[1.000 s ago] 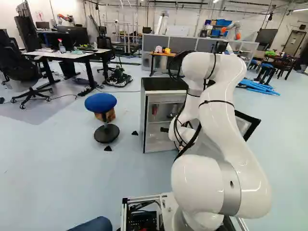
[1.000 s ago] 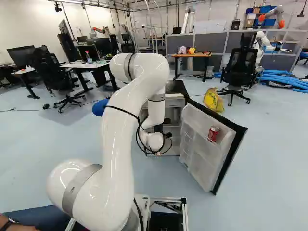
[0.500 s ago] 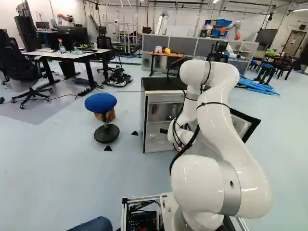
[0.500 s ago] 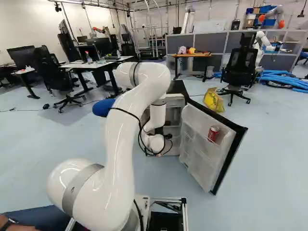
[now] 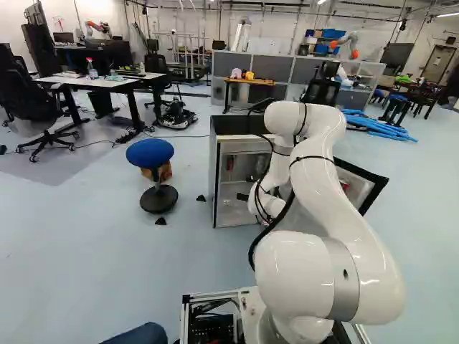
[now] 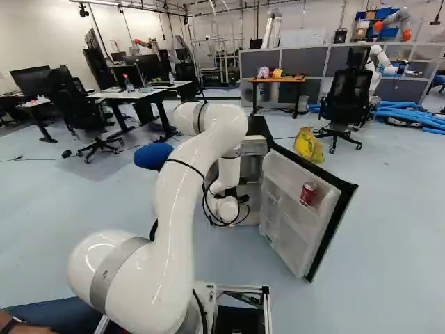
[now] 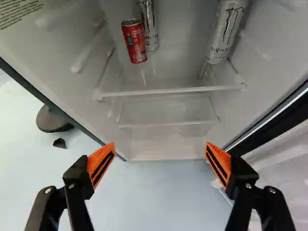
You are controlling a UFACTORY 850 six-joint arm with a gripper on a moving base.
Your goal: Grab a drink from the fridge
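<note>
Leftmost inside the fridge (image 5: 217, 188), as the left base view has it, a red can (image 7: 134, 41) stands on the shelf (image 7: 168, 90) beside a tall can (image 7: 151, 29); another tall can (image 7: 225, 33) stands across from them. Next, the arm (image 5: 323, 129) has lowered its upper bend—probably lining up a reach. The gripper (image 7: 160, 147) is spread wide, holding nothing. Rightmost, the open door (image 6: 295, 216) carries another red can (image 6: 309, 193).

One fridge (image 5: 233, 127), one door (image 6: 286, 226), one stool (image 5: 150, 153) left
Inside, seemingly two white cans (image 7: 151, 34) (image 7: 226, 31), one red can (image 7: 134, 42); one red door can (image 6: 309, 193), right.
</note>
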